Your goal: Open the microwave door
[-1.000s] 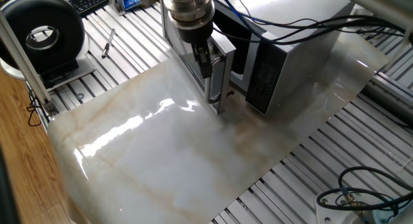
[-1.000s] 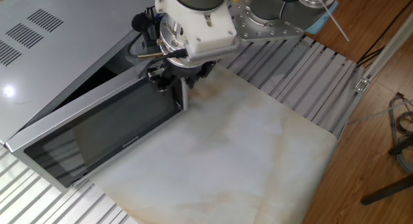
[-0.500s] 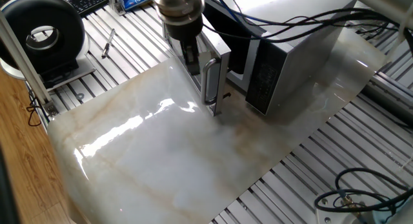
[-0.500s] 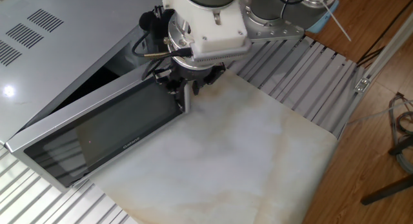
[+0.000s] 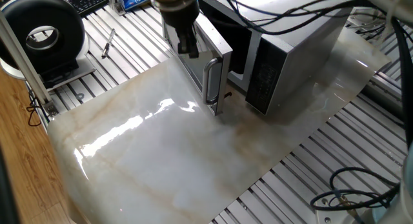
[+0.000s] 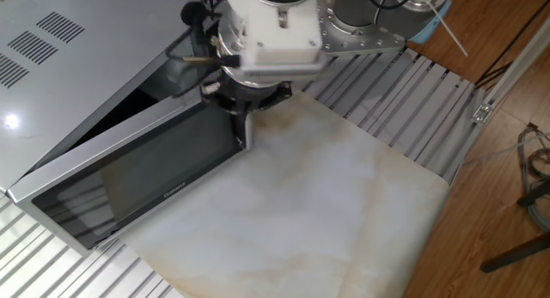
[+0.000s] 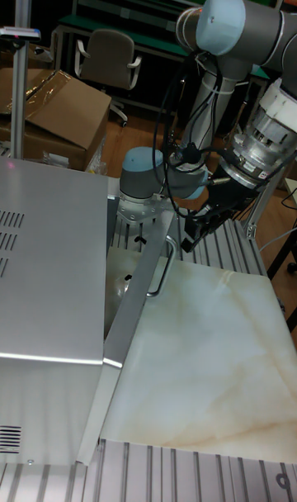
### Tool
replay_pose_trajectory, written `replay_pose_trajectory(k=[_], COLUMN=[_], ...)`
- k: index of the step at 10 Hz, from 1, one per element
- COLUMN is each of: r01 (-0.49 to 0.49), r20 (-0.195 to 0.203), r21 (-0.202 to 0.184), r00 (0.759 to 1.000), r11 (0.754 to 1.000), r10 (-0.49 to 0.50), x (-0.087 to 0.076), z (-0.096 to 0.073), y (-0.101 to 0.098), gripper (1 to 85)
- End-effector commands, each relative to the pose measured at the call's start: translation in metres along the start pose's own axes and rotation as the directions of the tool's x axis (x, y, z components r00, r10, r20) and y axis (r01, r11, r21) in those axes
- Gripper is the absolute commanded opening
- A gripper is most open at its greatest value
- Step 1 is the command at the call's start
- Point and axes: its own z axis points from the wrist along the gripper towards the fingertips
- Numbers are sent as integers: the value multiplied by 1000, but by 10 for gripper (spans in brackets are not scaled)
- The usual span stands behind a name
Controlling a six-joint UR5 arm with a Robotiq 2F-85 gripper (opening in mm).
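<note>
The silver microwave stands at the back right of the marble slab, and its grey top fills the left of the tall fixed view. The microwave door with dark glass is swung partly open, leaving a gap at the cavity. Its vertical silver bar handle is free, also seen as the handle. My gripper hangs just above and behind the door's handle edge, apart from the handle. Its dark fingers sit close together with nothing between them. The gripper is to the left of the handle.
A white marble slab covers the slotted metal table. A black round device stands at the far left, with a pen and keyboard behind it. Cables run over the microwave top and lie at the lower right.
My gripper has risen and drawn back from beside the handle. The door stays partly open, at about the same angle.
</note>
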Motion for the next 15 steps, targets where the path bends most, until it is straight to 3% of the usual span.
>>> replay_pose_trajectory(k=[1,2,3,5,8,9,10,11,15], r01=[-254,-336,-384,-520,-711,-747,-759,-767,-773], r20=[47,58,55,48,19,2,2,-2,-1], r21=[-89,-122,-123,-153,-231,-229,-224,-242,-215], r00=[965,937,918,846,679,641,627,613,612], r11=[963,934,915,841,664,624,612,595,598], r10=[259,344,393,531,734,768,779,790,791], x=[-12,-15,-11,-16,-27,-26,-26,-30,-28], z=[-12,-16,-18,-20,-24,-23,-22,-23,-19], y=[2,4,-1,1,9,10,8,12,9], gripper=[10,10,10,10,10,10,10,10,10])
